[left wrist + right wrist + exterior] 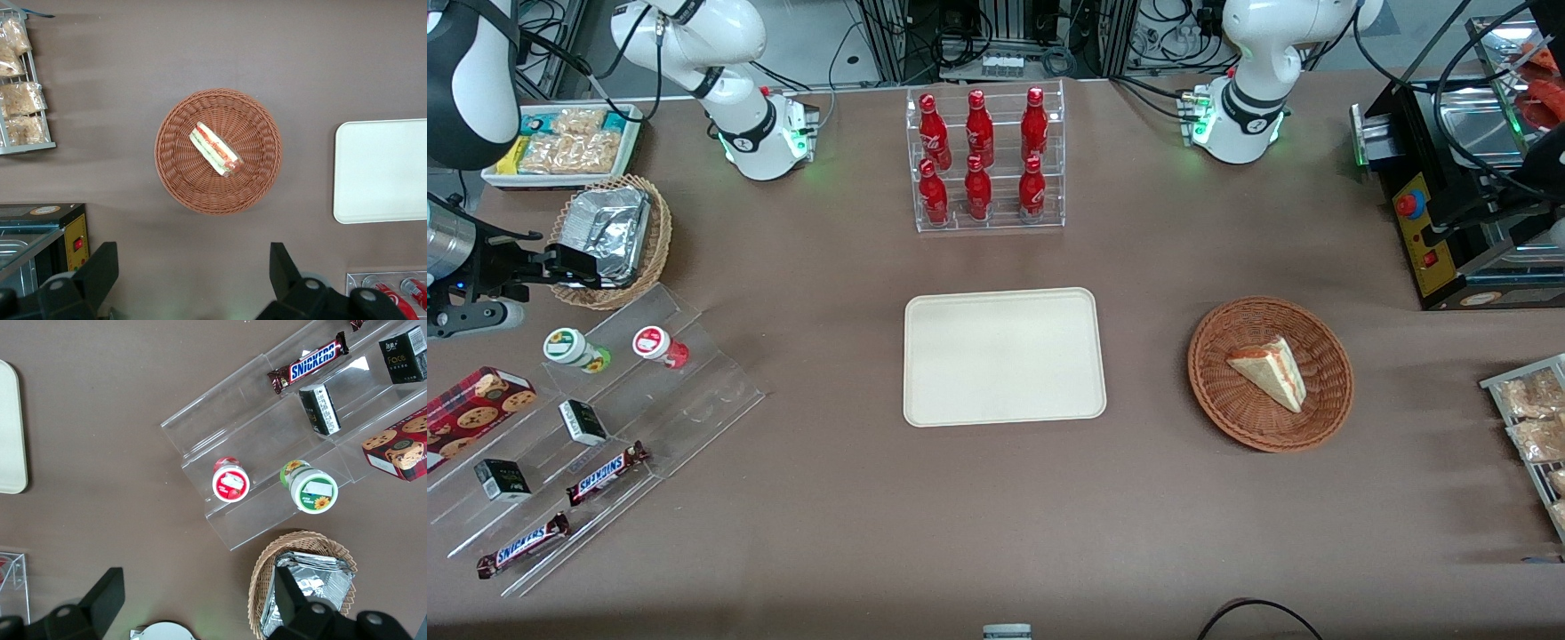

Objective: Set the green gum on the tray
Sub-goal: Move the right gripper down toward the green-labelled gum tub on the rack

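Observation:
The green gum [574, 348] is a small bottle with a white lid and a green-and-yellow label. It stands on the clear stepped stand [694, 391] beside a red-label gum bottle [658, 345]. It also shows in the right wrist view [310, 487]. The cream tray [1003, 356] lies flat at the table's middle with nothing on it, and its edge shows in the right wrist view [10, 427]. My gripper [574, 265] is open and holds nothing. It hovers over a foil-filled wicker basket [614, 240], farther from the front camera than the green gum. In the right wrist view the gripper [197, 597] has its fingers spread wide.
The stand also holds two Snickers bars [605, 471], two small black boxes [583, 422] and a cookie box [476, 404]. A clear rack of red cola bottles [983, 160] stands farther back than the tray. A wicker basket with a sandwich [1270, 373] sits toward the parked arm's end.

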Tool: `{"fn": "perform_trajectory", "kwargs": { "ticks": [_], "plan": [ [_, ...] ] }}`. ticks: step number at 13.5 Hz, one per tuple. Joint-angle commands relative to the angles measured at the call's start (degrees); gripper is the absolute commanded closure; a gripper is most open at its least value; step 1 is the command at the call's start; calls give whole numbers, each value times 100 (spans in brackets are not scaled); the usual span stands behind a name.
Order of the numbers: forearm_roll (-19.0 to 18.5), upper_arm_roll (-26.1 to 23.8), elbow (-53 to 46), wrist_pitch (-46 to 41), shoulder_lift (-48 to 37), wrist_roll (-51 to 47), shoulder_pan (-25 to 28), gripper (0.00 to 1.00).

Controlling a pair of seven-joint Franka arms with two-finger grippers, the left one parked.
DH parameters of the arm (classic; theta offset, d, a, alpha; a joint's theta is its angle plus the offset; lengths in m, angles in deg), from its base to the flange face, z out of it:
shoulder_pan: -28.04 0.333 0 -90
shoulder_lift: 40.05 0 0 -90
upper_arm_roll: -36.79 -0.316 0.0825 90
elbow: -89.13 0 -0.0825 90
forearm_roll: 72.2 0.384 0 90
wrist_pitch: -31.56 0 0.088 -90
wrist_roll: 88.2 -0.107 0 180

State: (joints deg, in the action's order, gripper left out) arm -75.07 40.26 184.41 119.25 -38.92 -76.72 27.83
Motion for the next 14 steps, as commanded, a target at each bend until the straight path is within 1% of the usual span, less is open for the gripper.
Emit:
{"fn": "perform_trajectory", "kwargs": {
  "ticks": [1,6,8,9,11,14],
  "plan": [
    [-92,30,-185,-113,72,20,13,0],
    [93,39,-89,36,89,3,-23,0],
    [102,57,51,142,89,64,-40,0],
    [102,57,156,247,89,299,-136,0],
    [102,66,359,493,89,1185,-312,0],
    [93,74,666,949,81,2117,-541,0]
  ]
}}
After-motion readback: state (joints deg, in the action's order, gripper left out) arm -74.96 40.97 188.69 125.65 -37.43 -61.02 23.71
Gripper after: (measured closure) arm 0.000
